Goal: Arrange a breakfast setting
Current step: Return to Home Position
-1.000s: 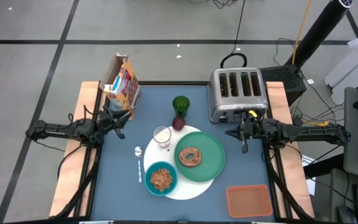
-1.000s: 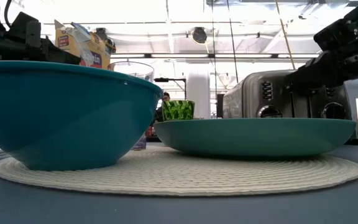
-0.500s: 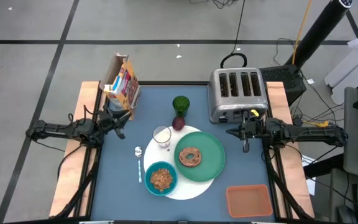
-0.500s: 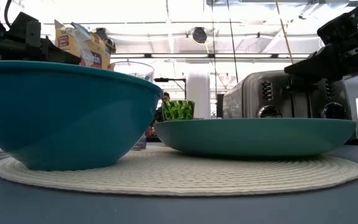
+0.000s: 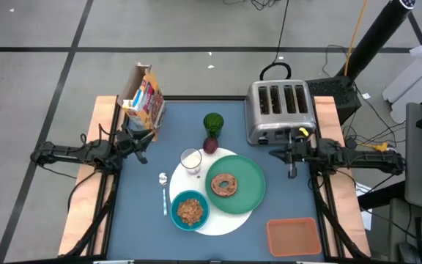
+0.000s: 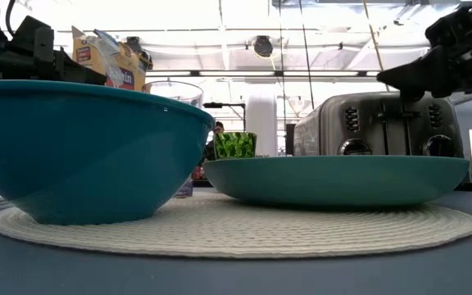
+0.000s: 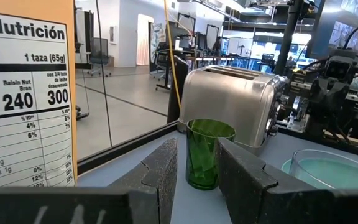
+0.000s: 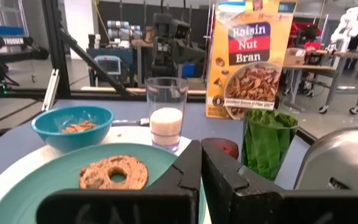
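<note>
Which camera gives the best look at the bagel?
The right wrist view: the bagel shows close up on the green plate. The high view shows it small from above. In the low view the plate's rim hides it; the left wrist view misses it.

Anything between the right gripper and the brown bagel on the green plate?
Nothing visible. The right gripper hangs by the silver toaster, past the rim of the round green plate; the brown ring-shaped bagel lies uncovered on it. The clear milk glass and dark-red fruit stand farther off, aside.
</note>
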